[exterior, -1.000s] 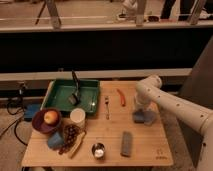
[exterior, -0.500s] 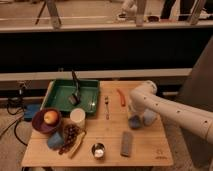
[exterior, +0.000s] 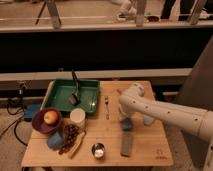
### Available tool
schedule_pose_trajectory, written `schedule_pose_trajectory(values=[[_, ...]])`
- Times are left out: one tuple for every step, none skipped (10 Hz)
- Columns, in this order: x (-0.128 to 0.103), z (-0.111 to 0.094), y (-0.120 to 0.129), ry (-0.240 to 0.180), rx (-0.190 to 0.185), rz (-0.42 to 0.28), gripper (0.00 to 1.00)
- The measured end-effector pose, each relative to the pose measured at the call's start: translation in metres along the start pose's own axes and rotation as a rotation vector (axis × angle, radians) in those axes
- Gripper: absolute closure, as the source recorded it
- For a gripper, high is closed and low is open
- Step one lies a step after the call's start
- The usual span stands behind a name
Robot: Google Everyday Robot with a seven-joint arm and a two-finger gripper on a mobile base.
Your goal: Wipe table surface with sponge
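Observation:
The table surface is a light-brown wooden top with a small dark mark near its front right corner. The sponge is a small medium-blue block lying on the table, right of centre. My gripper is at the end of the white arm that reaches in from the right. It points down onto the sponge, is shut on it and presses it against the wood.
A green tray with a black brush stands at the back left. A fork, a white cup, a purple bowl holding an apple, grapes, a light-blue chunk, a small metal cup and a grey-blue flat piece lie nearby.
My gripper and the sponge have slid together to the left and slightly toward the table's front, from the right side toward the middle. Nothing else on the table has moved.

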Motion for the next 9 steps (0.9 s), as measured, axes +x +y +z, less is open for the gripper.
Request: schedule_pose_trajectory(values=[[0.003,0.0,-0.003,0.003,-0.002,-0.01,1.0],[0.008,-0.001,-0.007,0.005,-0.003,-0.017,1.0],[0.016,0.001,-0.01,0.003,-0.001,-0.027,1.0],[0.025,0.003,-0.011,0.0,-0.002,-0.034,1.0],[0.035,0.006,-0.012,-0.004,0.002,-0.035,1.0],[0.045,0.009,-0.009,-0.008,0.0,-0.032,1.0],[0.053,0.014,-0.005,-0.014,-0.003,-0.024,1.0],[0.062,0.018,-0.004,-0.018,-0.004,-0.018,1.0],[0.071,0.022,-0.003,-0.018,-0.004,-0.009,1.0]])
